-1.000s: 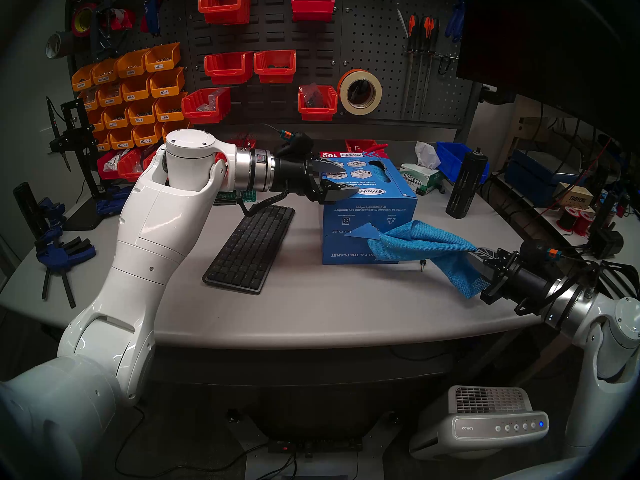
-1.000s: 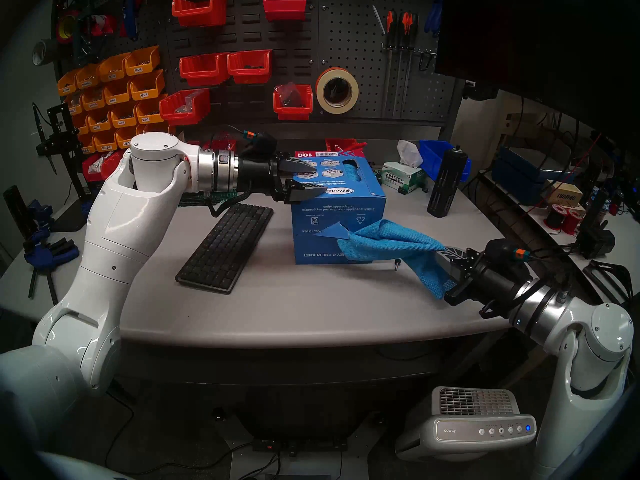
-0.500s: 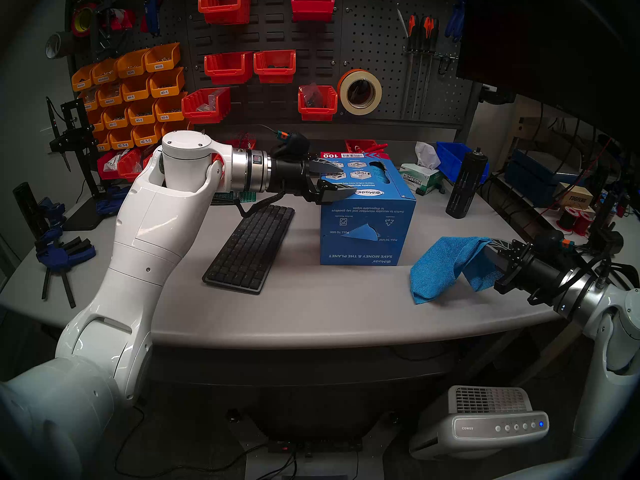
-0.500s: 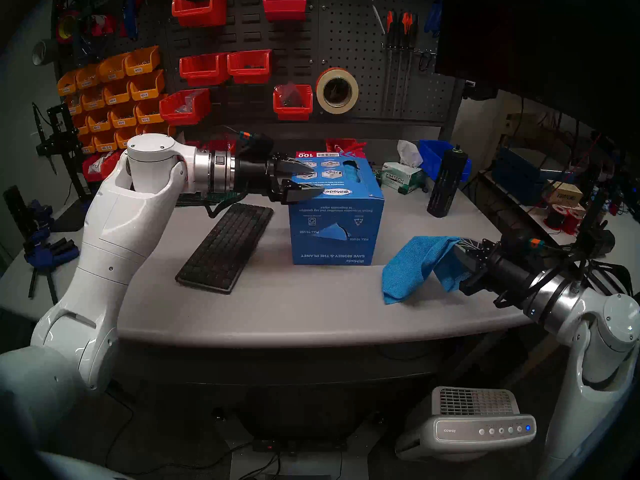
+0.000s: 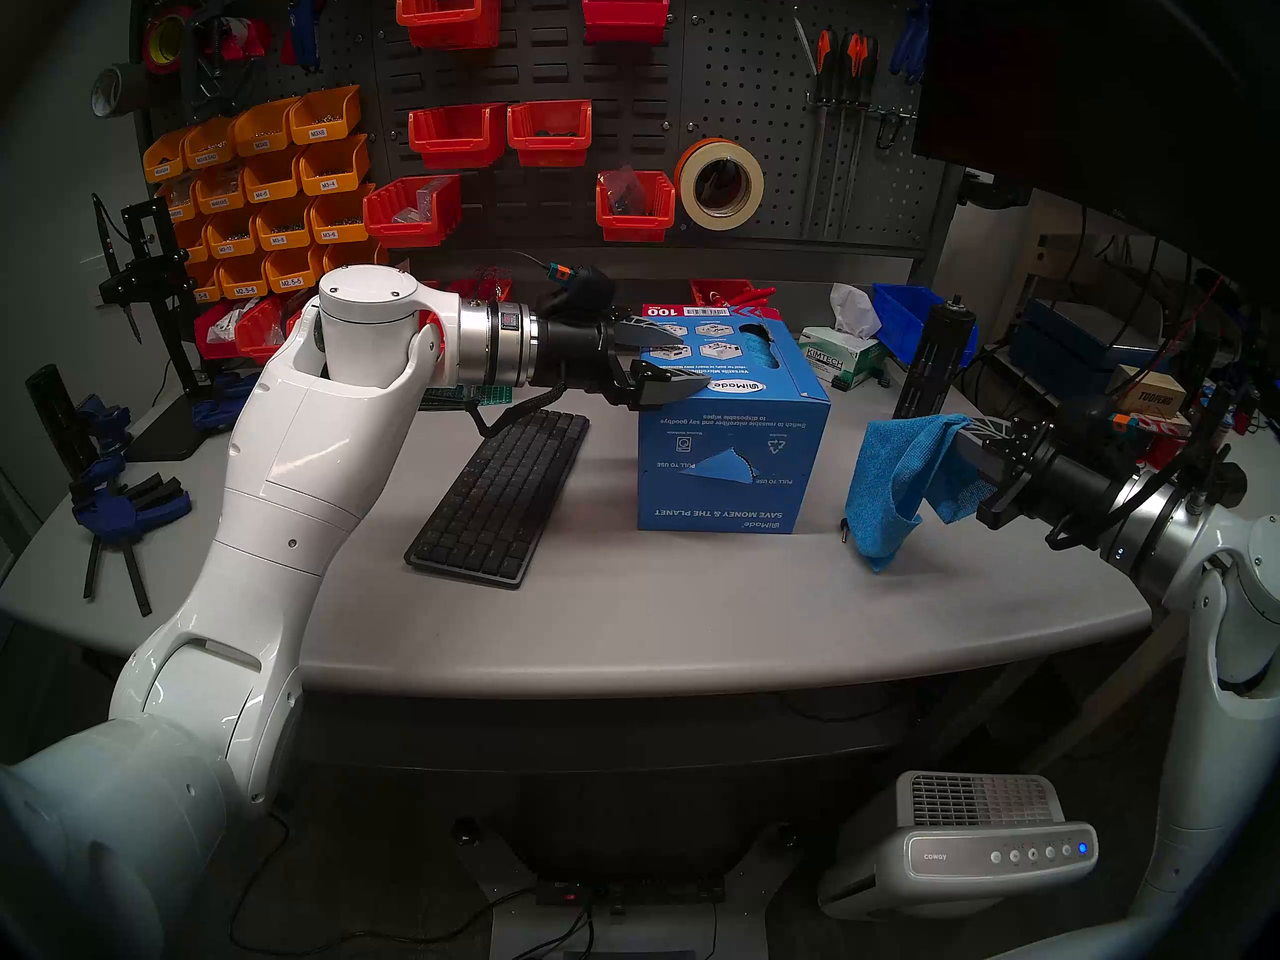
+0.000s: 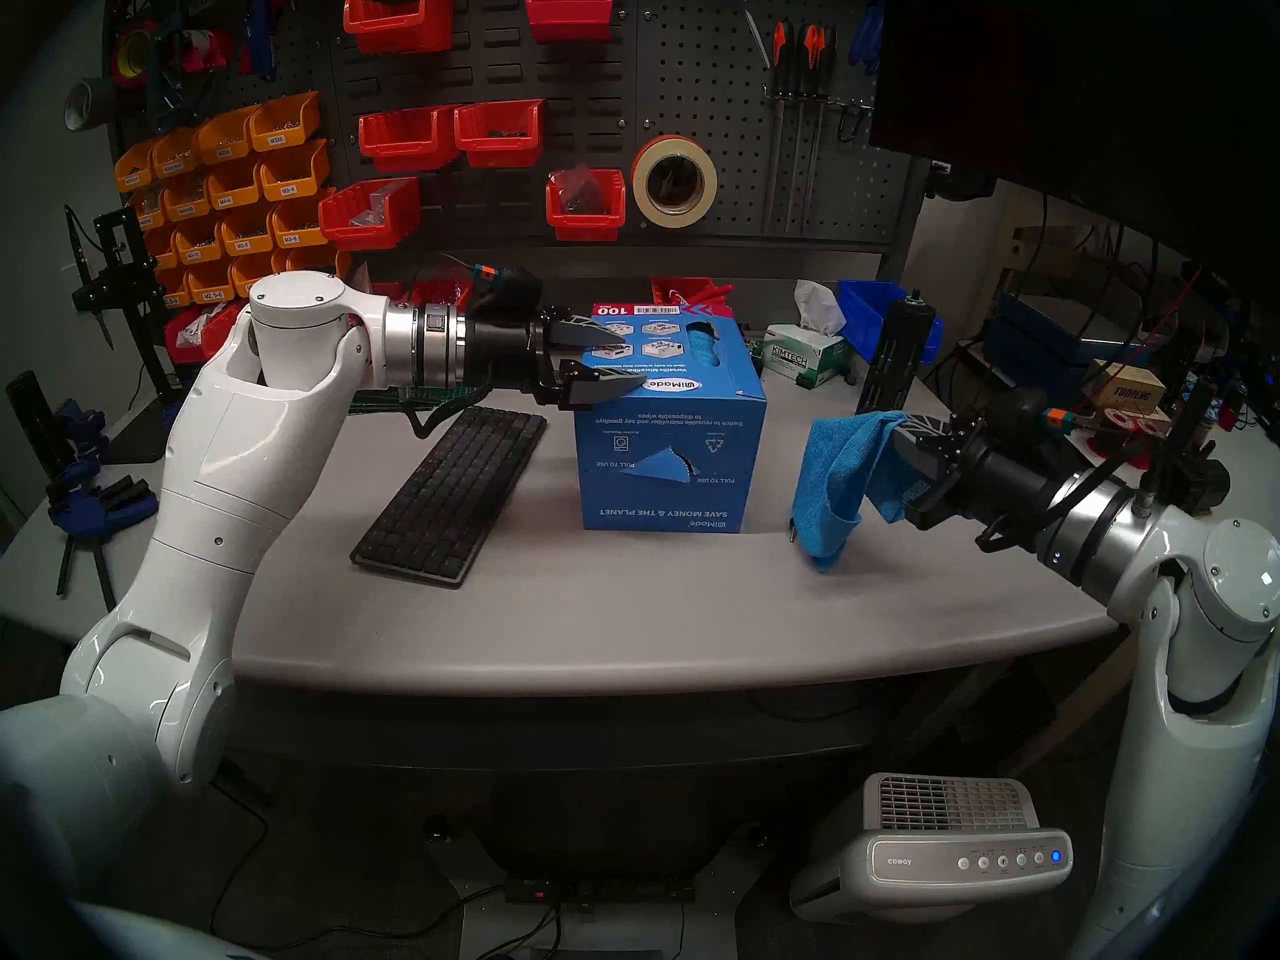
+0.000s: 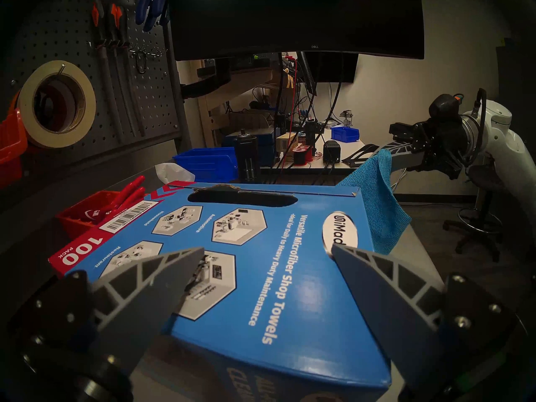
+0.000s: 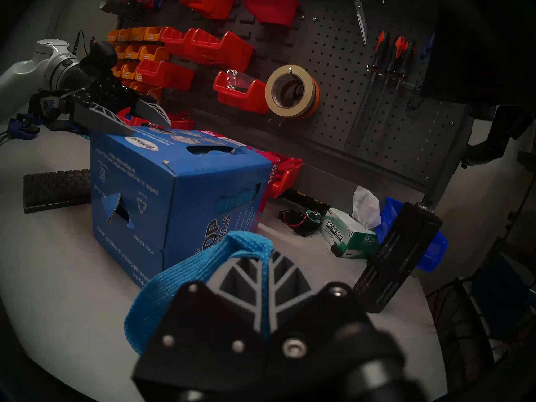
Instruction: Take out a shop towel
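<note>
Inside the blue box (image 5: 734,453), more blue cloth shows through its openings. The right claw (image 5: 970,439) pinches the shop towel (image 5: 893,487), now lifted higher beside the box. The left claw (image 5: 675,363) remains spread over the box top.

— The shop towel (image 5: 893,480)?
— Woven blue cloth, rough and matt.
— And the box (image 5: 734,446)?
— Printed cardboard, faint sheen.
— The tabletop (image 5: 623,626)?
— Smooth matt grey. The keyboard (image 5: 502,494) looks like matt dark plastic.

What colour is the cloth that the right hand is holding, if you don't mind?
Bright blue; the shop towel shows best in the head stereo left view.
</note>
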{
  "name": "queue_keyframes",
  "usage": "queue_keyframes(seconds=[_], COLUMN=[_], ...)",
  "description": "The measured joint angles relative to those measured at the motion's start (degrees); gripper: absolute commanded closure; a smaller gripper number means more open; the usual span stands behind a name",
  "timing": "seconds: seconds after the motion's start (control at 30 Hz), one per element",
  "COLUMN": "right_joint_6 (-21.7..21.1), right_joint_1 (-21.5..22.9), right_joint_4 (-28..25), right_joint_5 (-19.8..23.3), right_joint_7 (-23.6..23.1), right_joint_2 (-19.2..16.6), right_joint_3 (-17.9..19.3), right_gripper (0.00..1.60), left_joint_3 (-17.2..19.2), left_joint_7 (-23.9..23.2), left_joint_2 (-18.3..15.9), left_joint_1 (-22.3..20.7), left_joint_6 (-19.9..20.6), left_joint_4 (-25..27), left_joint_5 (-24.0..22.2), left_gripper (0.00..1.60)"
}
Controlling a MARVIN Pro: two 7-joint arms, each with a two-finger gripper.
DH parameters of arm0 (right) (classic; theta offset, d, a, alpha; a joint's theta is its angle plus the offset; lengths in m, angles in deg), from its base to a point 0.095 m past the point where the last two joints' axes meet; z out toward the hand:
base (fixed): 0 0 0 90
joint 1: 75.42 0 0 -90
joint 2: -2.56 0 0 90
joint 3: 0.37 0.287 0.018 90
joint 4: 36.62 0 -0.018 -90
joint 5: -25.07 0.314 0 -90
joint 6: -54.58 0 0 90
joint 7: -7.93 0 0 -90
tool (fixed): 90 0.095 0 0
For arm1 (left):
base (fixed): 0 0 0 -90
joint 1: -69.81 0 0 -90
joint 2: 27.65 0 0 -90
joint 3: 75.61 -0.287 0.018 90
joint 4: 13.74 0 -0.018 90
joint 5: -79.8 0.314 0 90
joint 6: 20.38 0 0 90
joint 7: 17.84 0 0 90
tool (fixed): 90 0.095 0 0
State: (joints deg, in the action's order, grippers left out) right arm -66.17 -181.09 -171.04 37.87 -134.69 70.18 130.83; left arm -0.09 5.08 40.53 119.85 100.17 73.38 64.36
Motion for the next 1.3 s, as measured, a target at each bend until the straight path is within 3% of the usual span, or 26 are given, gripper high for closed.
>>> queue_keyframes(seconds=[0.3,0.77,1.3], right_joint_6=[0.2,1.19,1.26], right_joint_1=[4.53,11.98,19.59], right_joint_4=[1.4,4.93,11.33], right_joint_5=[1.58,5.16,8.38], right_joint_7=[3.14,9.32,12.2], right_joint_2=[-4.97,-13.38,-18.48], right_joint_3=[-1.31,-9.49,-16.95], right_gripper=[1.6,1.6,1.6], left_joint_3=[0.23,1.2,9.04], left_joint_7=[0.65,2.3,6.79], left_joint_2=[-0.13,-0.08,2.5], left_joint_1=[0.44,1.52,-2.49], left_joint_6=[-0.08,-0.55,-1.19], left_joint_4=[0.31,1.58,3.61], left_joint_5=[-0.36,-0.75,-2.82], left_gripper=[0.0,0.0,0.0])
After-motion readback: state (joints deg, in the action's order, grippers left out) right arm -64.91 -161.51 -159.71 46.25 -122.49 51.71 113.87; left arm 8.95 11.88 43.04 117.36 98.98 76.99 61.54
